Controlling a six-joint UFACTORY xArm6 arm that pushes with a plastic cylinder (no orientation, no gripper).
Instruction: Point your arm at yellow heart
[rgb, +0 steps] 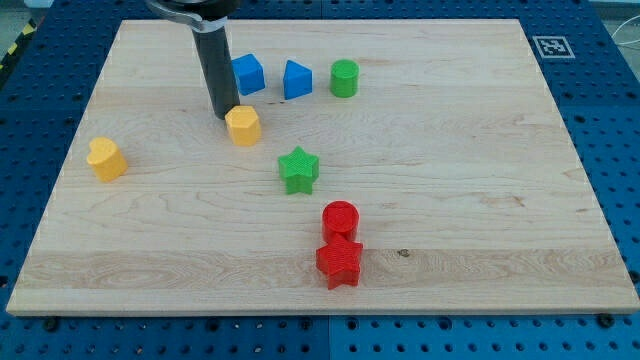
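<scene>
The yellow heart (105, 158) lies near the board's left edge, about halfway down. My tip (226, 116) is down on the board well to the heart's right and a little higher in the view. It sits right against the upper left side of a yellow hexagon (243, 125). The dark rod rises from the tip to the top of the view.
A blue cube (247, 74), a blue wedge-like block (296, 79) and a green cylinder (344, 77) stand in a row near the top. A green star (298, 169) is mid-board. A red cylinder (340, 219) touches a red star (339, 263) below it.
</scene>
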